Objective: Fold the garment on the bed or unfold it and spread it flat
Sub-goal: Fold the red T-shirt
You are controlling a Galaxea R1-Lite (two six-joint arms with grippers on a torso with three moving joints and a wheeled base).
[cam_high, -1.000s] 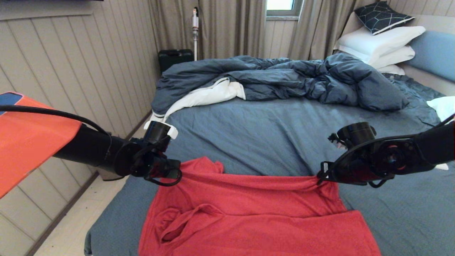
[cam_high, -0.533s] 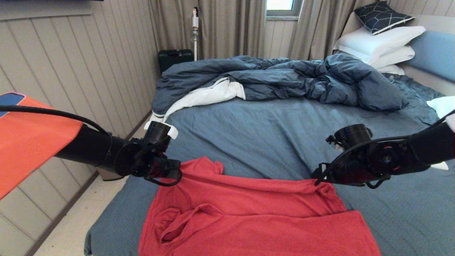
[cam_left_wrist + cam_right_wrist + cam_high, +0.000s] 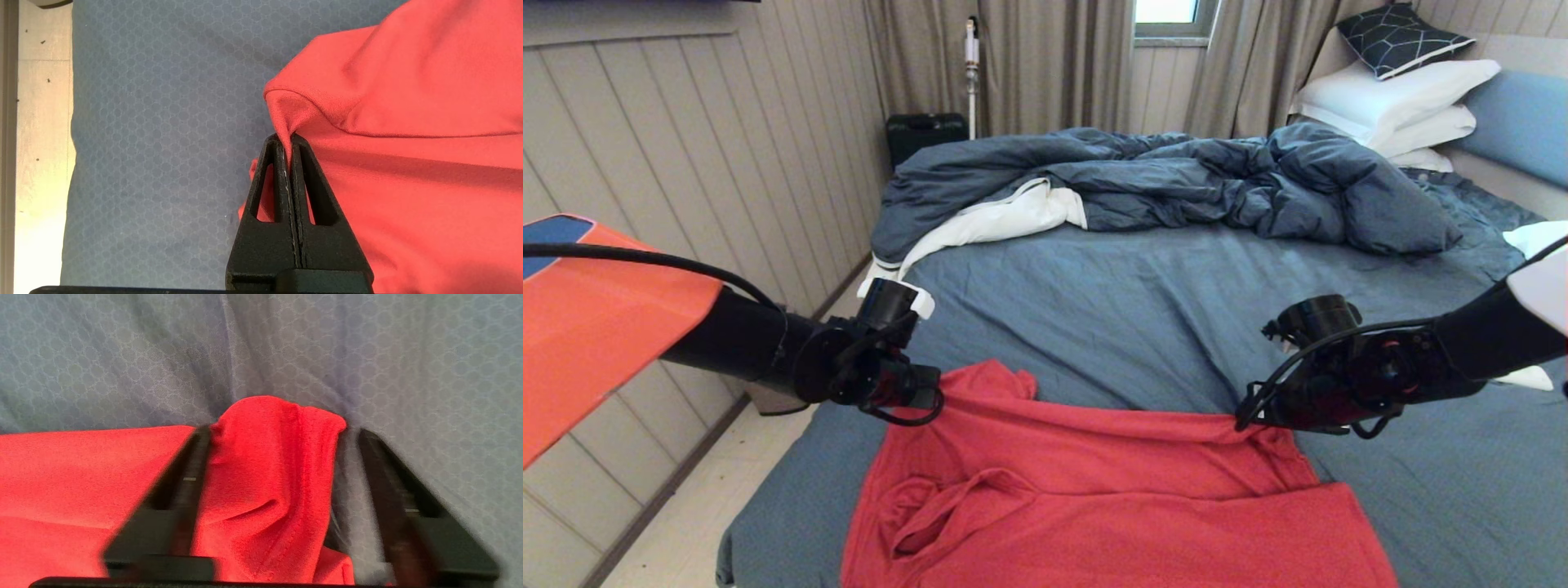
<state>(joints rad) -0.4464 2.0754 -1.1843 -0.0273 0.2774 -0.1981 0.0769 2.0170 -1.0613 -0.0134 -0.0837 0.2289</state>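
Observation:
The red garment [image 3: 1094, 490] lies rumpled on the near part of the bed [image 3: 1135, 302], its far edge stretched between my two grippers. My left gripper [image 3: 931, 394] is at that edge's left corner. In the left wrist view its jaws are pressed together on a pinch of the garment [image 3: 408, 163], so the left gripper [image 3: 287, 139] is shut on cloth. My right gripper [image 3: 1245, 418] is at the right corner. In the right wrist view the right gripper [image 3: 284, 433] stands open, a bunched fold of the garment [image 3: 273, 477] lying loose between its fingers [image 3: 192, 469].
A rumpled dark blue duvet [image 3: 1176, 180] and a white cloth [image 3: 996, 220] fill the far half of the bed. Stacked white pillows [image 3: 1396, 98] sit at the far right. A panelled wall [image 3: 686, 163] and a strip of floor [image 3: 686, 531] run along the left. A black case [image 3: 923, 135] stands beyond.
My right arm has sunk and shifted a little left, and the garment's right corner has dropped toward the sheet. The left arm and its grip have not moved.

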